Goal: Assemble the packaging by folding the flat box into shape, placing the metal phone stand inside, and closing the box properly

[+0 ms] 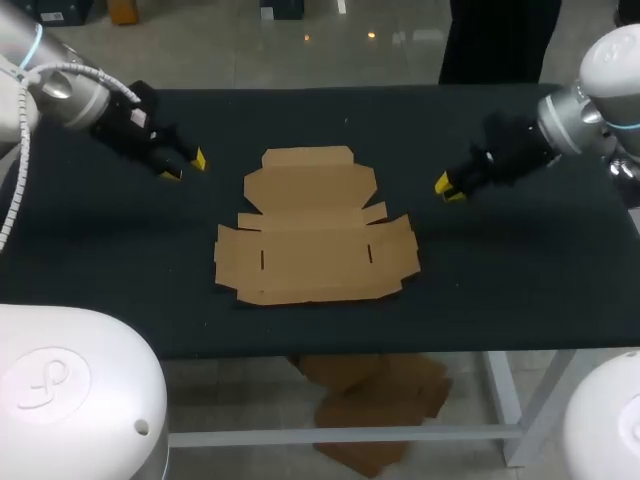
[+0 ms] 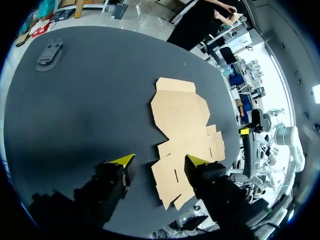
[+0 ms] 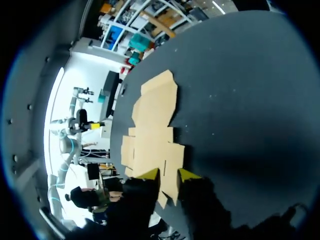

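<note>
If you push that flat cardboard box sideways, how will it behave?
The cardboard box lies as one thin flat sheet, so it probably slides lightly. Its cut flaps and creases suggest it would flop if lifted by one edge.

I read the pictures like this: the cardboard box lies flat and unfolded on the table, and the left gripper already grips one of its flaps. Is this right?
Not fully. The box does lie flat and unfolded on the table, but the left gripper grips no flap: the head view shows it open, beside the box and apart from it.
</note>
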